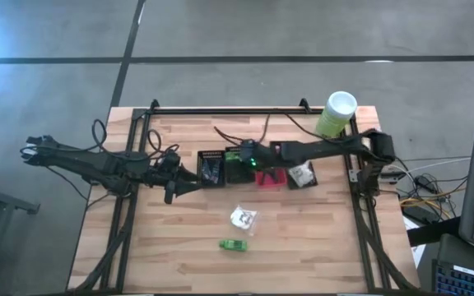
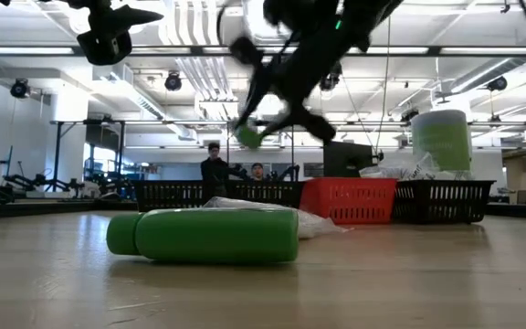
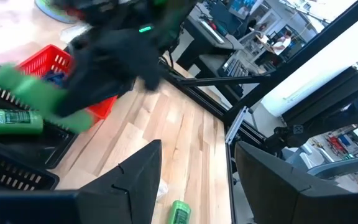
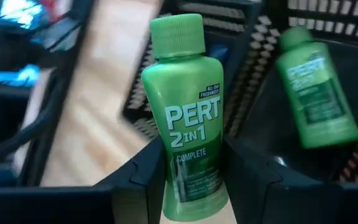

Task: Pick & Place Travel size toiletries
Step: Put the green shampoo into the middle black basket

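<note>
My right gripper (image 1: pixel 239 158) hangs over a black basket (image 1: pixel 239 171) in the row of baskets and is shut on a small green bottle (image 4: pixel 185 118) marked PERT. A second green bottle (image 4: pixel 319 87) lies in that basket. On the open table a third green bottle (image 1: pixel 234 245) lies on its side, with a white crinkly packet (image 1: pixel 243 218) just beyond it. My left gripper (image 1: pixel 174 191) waits open above the table's left part, holding nothing. My right gripper pinches the green bottle's lower body (image 4: pixel 191 180), near its bottom end, between its two fingers (image 4: pixel 250 171). The bottle reaches out ahead of the fingers with its cap (image 4: pixel 178 34) farthest from them. It is lifted clear, above the black basket, slanting downward.
Another black basket (image 1: pixel 212 167), a red basket (image 1: pixel 270 178) and a black basket (image 1: pixel 303 175) holding white packets stand in the same row. A large pale-green canister (image 1: pixel 336 113) with a white lid stands at the far right corner. Bare wood lies along the near edge.
</note>
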